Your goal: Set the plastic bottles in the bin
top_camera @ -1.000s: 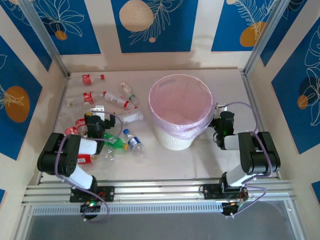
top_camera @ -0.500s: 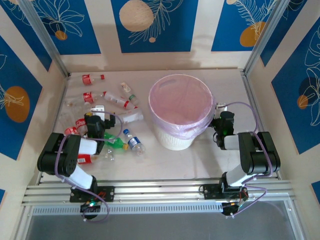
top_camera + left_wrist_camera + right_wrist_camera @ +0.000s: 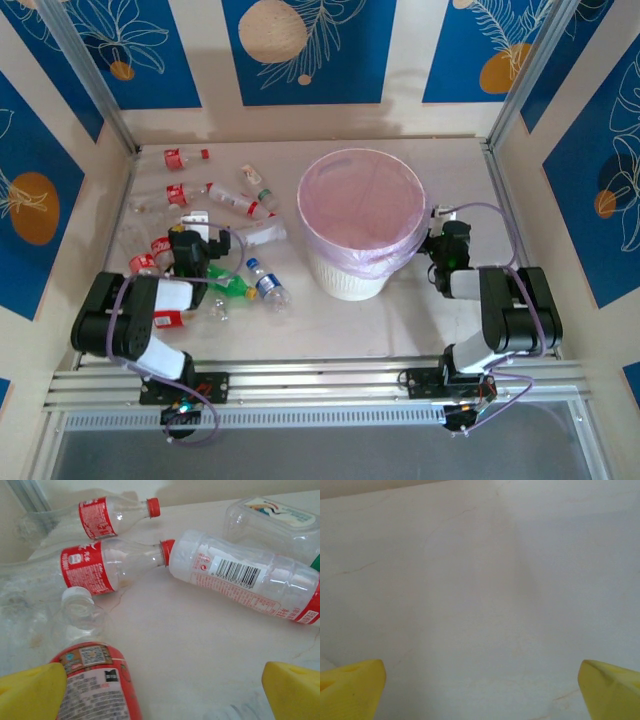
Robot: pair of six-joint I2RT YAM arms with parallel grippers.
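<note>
Left pincer (image 3: 162,692) wide open among plastic bottles (image 3: 240,575) — empty, right pincer (image 3: 481,682) likewise

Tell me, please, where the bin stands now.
In the top view the bin stands in the middle; the plastic bottles lie to its left and the right gripper is close on its right.

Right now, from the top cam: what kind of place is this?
Likely a robot test booth, not a home: printed blue wall panels on an aluminium frame, left arm and right arm bolted to a rail, crushed plastic bottles staged beside a pink-lined bin.
</note>
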